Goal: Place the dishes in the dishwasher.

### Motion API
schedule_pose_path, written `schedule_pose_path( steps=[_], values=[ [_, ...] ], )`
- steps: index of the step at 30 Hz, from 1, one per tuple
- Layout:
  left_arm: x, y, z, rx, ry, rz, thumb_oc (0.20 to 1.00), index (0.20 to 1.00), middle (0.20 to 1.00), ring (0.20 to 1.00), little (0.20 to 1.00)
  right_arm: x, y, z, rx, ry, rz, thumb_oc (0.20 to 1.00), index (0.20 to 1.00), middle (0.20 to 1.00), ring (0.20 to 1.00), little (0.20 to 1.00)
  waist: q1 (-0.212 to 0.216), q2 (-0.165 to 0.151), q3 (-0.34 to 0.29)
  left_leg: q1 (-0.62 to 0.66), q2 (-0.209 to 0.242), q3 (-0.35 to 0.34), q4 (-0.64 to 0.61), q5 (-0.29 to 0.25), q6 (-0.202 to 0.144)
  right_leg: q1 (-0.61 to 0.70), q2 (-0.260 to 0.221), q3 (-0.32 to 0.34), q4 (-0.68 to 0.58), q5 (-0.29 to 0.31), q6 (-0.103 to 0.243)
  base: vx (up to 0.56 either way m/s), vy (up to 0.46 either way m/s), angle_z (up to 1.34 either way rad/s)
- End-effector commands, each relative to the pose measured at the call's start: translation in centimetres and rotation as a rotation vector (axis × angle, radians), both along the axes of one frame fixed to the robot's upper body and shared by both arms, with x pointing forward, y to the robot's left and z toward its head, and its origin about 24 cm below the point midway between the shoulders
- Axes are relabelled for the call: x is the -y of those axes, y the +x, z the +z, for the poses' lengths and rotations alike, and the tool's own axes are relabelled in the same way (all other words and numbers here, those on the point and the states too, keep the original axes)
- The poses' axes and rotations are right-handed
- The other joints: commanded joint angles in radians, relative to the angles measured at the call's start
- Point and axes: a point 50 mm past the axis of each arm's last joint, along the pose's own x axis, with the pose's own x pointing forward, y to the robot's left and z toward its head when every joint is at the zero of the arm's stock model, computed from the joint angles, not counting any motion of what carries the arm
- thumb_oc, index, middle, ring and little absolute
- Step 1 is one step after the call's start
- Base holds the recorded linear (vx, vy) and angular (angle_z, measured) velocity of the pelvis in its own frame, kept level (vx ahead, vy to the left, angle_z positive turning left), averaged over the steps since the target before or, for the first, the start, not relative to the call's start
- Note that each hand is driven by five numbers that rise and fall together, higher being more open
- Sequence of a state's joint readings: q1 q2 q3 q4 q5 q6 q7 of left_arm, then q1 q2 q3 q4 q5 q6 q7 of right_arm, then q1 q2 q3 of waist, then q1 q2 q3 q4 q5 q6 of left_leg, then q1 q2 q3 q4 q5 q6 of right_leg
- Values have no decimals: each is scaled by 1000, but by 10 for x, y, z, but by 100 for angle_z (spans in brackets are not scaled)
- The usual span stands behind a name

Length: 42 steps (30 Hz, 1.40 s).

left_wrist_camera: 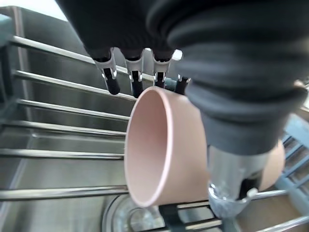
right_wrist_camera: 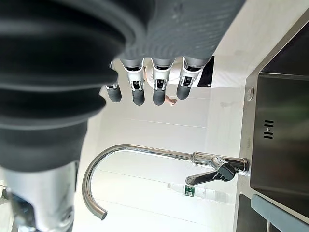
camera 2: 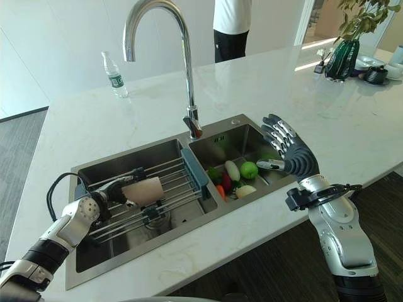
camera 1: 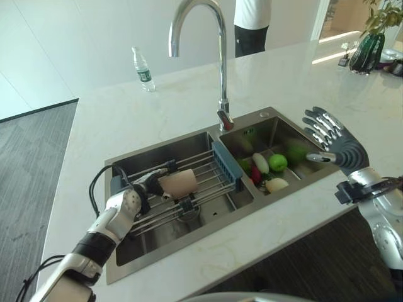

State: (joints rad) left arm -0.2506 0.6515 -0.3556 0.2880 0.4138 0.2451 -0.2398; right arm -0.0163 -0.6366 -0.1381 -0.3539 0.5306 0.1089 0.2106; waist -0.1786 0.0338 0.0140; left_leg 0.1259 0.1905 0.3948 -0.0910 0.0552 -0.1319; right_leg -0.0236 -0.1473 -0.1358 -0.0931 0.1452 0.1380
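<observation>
While open round a pale pink cup (camera 1: 181,183), left hand (camera 1: 146,187) low inside the left basin of the sink (camera 1: 165,244), fingers over the far side of the cup wall and thumb on the near side (not yet closed on it, clearly seen from the left wrist). Cup lying on its side, open mouth turned toward the wrist, resting on the metal bars of a rack (camera 1: 208,171) that spans the basin directly under the hand. Just beyond the cup, at the end of the rack away from the hand, a blue-grey end piece (camera 1: 227,166) against the wall between the two basins. Under the rack, below the hand, the round drain of the basin.

Further out, past that wall, right basin holding vegetables and fruit: a green apple (camera 1: 278,162), a white long vegetable (camera 1: 260,162), something red (camera 1: 255,174) and a pale round piece (camera 1: 276,184) close together. Right hand (camera 1: 332,140) held up in the air over the outer edge of this basin, well apart from the left hand, fingers straight and spread, palm empty.

Behind both hands, a tall curved chrome tap (camera 1: 217,56) rising at the back rim of the sink. On the white marble counter (camera 1: 126,119) beyond the tap, a plastic water bottle (camera 1: 143,68) upright. Far behind the right hand, a dark green vase with a plant (camera 1: 368,50). Across the counter, a person (camera 1: 251,25) in white top and dark trousers, standing.
</observation>
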Motion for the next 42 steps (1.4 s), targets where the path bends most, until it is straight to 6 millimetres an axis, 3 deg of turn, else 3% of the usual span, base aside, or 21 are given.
schedule_pose_path(
  steps=[1,30,31,32,42],
  values=[
    [-10,14,18,73,73,10,1000,1000,1000,1000,1000,1,-4,39,184,-17,12,1000,1000,1000,1000,1000,-12,-3,22,23,65,-7,4,-50,-5,88,-46,-21,6,-112,67,0,0,0],
    [-16,17,2,74,111,97,1000,1000,1000,1000,1000,-4,-4,37,166,-19,43,1000,1000,1000,1000,1000,-44,-2,25,32,63,8,4,-54,-1,82,-41,13,6,-109,67,5,0,-1],
    [-15,19,5,102,118,86,360,360,360,360,360,-3,-4,36,165,-19,43,1000,1000,1000,1000,1000,-45,-2,25,32,62,8,4,-55,-1,82,-42,13,6,-109,69,0,0,0],
    [-15,21,9,115,125,74,200,200,200,200,200,-2,-5,37,164,-18,43,1000,1000,1000,1000,1000,-46,-3,25,32,62,9,4,-55,-1,81,-42,14,6,-109,69,0,0,0],
    [-19,22,18,141,204,53,200,200,200,200,200,-2,-3,36,161,-21,39,1000,1000,1000,1000,1000,-40,-2,25,31,60,0,4,-55,-1,84,-43,13,6,-109,71,-4,0,0]
  ],
)
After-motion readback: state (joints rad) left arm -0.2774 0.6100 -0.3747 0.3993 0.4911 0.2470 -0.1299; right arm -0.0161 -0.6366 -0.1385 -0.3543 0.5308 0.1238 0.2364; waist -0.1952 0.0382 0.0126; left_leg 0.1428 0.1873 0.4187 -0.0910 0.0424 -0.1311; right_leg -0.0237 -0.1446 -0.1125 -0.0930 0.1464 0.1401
